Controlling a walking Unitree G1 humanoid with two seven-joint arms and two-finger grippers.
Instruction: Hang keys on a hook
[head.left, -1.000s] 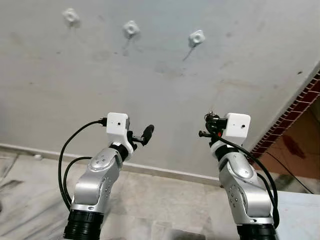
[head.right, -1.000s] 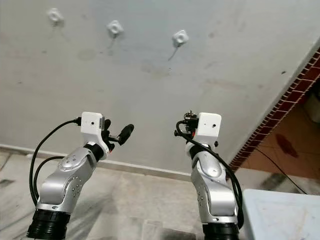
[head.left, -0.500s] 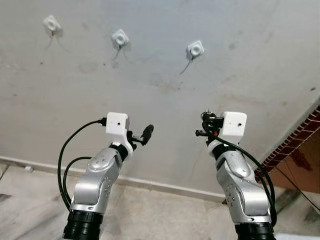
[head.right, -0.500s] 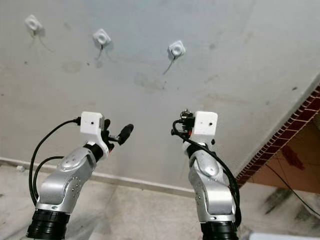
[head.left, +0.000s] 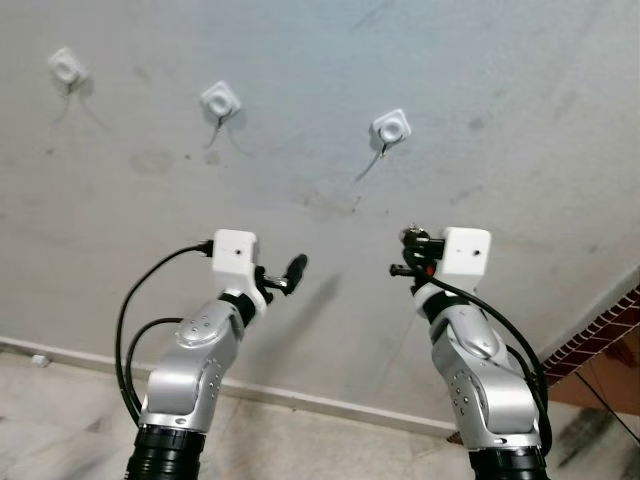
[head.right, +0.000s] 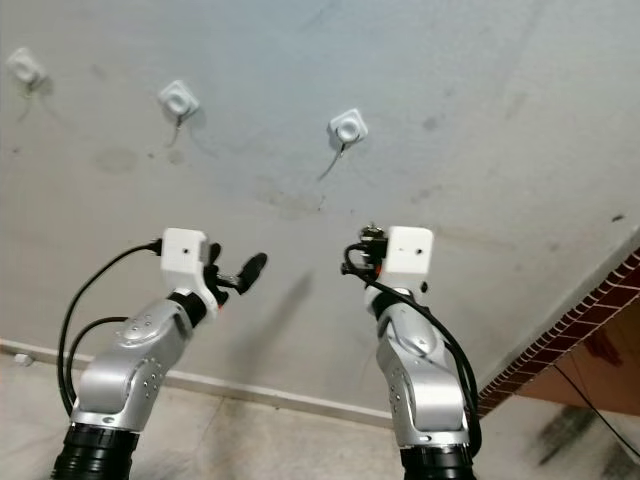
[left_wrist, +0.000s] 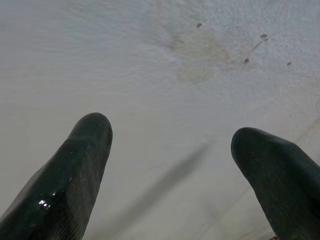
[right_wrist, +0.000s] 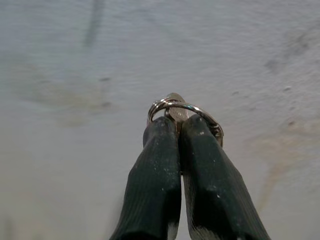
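Three white hooks are set in a row high on the grey wall. The left gripper is held up below them, fingers spread wide. At the right, the keys are pinched in the right gripper, below the rightmost hook, with bare wall between.

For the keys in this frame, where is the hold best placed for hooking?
The right gripper already pinches the keys at the key blade, from below, fingers closed. That looks sound: the ring stands proud above the fingertips, leaving its loop free to slip over the nearest hook on the wall. Gripping the ring itself would probably block it.
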